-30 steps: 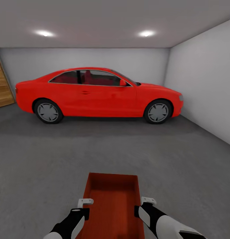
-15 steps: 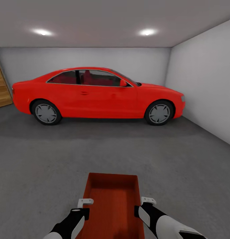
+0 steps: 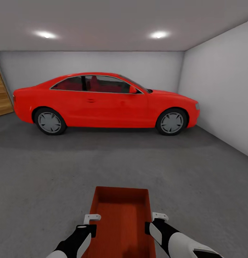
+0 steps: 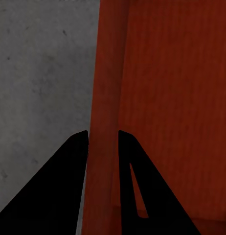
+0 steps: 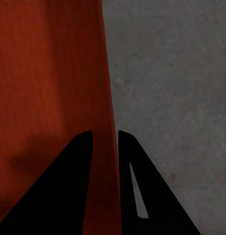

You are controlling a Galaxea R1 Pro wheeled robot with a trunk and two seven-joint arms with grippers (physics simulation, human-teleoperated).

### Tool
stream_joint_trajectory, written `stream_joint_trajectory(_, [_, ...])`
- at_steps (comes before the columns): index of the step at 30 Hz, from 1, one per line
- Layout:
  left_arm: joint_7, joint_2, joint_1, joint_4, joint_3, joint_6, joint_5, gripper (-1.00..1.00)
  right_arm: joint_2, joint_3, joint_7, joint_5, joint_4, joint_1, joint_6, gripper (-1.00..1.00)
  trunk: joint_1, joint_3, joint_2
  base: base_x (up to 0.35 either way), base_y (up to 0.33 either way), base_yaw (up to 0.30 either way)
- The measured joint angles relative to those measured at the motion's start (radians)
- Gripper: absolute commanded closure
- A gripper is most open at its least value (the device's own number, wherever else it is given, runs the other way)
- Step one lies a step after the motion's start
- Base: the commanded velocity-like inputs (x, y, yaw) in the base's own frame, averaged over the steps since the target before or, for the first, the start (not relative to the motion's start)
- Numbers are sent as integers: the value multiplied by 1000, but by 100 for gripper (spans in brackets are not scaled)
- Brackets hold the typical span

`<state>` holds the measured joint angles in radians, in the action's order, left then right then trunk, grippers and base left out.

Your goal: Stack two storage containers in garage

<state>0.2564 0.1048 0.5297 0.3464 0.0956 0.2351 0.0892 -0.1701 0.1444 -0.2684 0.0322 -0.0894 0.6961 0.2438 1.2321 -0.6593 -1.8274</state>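
I hold one red-orange storage container (image 3: pixel 121 218), the long shallow tray, low in front of me in the head view, above the dark-grey concrete floor (image 3: pixel 48 172) of the garage. My left gripper (image 3: pixel 91 217) is shut on its left wall (image 4: pixel 105 98), with one black finger (image 4: pixel 74 161) on each side of it. My right gripper (image 3: pixel 159 216) is shut on its right wall (image 5: pixel 107 122) in the same way. The deeper, squarer container is out of view.
A big red car (image 3: pixel 106 102) is parked sideways across the back of the garage. A white wall (image 3: pixel 220 89) runs along the right, and a wooden door (image 3: pixel 1 95) stands at the far left. Open concrete lies between me and the car.
Over the last second the view has moved slightly closer to the car, mostly in the first half second. The tray and both grippers keep their place relative to me.
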Motion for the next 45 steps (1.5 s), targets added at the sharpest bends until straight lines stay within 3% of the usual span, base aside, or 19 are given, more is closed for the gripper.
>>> stream_joint_trajectory(16, [1,0,0,3,-1,2,2,100,-1,-2,-1,-2,0,0,0,100,0,0,0,0,0,0])
stream_joint_trajectory(30, [2,0,-1,3,0,2,2,100,-1,-2,1,0,0,0,0,100,54,-44,-98,0,0,0])
stream_joint_trajectory(45, [3,0,0,3,0,2,2,100,-1,-2,1,-1,0,0,0,100,111,-111,-203,0,0,0])
